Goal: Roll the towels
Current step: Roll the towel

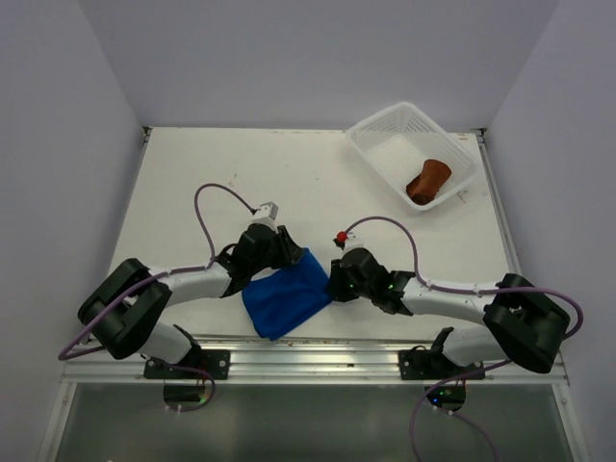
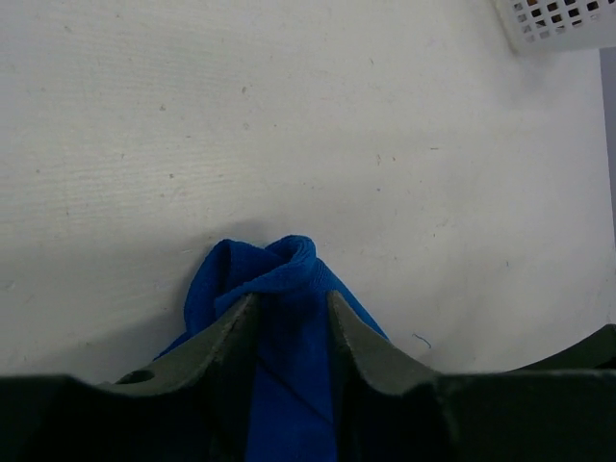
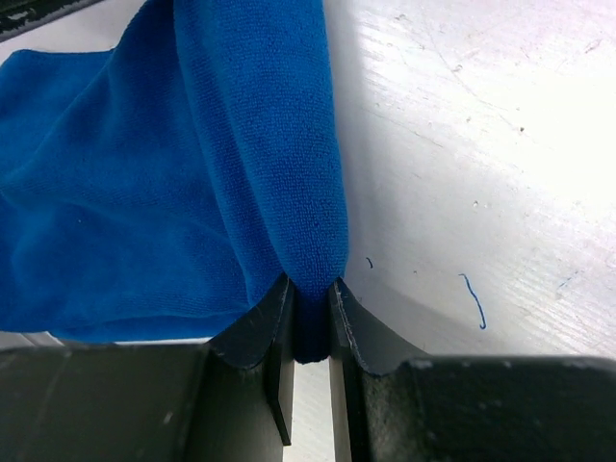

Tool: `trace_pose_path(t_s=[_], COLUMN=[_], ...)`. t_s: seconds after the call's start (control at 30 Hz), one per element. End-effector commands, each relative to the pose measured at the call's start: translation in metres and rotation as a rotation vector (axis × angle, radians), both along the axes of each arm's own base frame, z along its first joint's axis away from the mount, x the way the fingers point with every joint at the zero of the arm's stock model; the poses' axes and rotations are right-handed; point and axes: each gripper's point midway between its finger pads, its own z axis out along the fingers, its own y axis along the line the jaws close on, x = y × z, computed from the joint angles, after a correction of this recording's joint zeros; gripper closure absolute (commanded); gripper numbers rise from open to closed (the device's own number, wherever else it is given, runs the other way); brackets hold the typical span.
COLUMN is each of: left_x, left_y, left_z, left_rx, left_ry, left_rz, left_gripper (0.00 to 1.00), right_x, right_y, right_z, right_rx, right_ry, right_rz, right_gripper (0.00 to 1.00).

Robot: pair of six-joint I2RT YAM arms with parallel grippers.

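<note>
The royal blue towel (image 1: 286,295) lies near the table's front edge between my two arms. My left gripper (image 1: 281,252) is opening on the towel's far left corner, and the cloth (image 2: 289,289) bunches up between the fingers. My right gripper (image 1: 334,281) is shut on the towel's right edge, pinching a fold of cloth (image 3: 289,192). The rust-brown towel (image 1: 428,179) lies rolled up inside the white mesh basket (image 1: 385,130) at the back right.
The basket's corner (image 2: 563,21) shows at the top right of the left wrist view. A small red-and-white part (image 1: 340,238) sits on the right arm's cable. A metal rail (image 1: 318,348) runs along the front edge.
</note>
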Motion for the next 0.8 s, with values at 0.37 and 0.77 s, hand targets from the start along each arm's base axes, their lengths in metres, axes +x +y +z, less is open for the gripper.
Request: trace_pose_path(t_s=[0.37, 0.77], left_x=[-0.004, -0.02], left_y=[-0.01, -0.002], left_z=[0.04, 0.045], left_rx=[0.006, -0.003], left_ry=[0.102, 0.113], left_rz=[-0.087, -0.097], left_gripper=[0.49, 0.46], right_x=[0.005, -0.001], right_y=[0.005, 0.007], right_z=[0.022, 0.03], right_rx=[-0.211, -0.306], right_ry=[-0.242, -0.356], right_rz=[-0.019, -0.022], right_gripper=[1.0, 1.0])
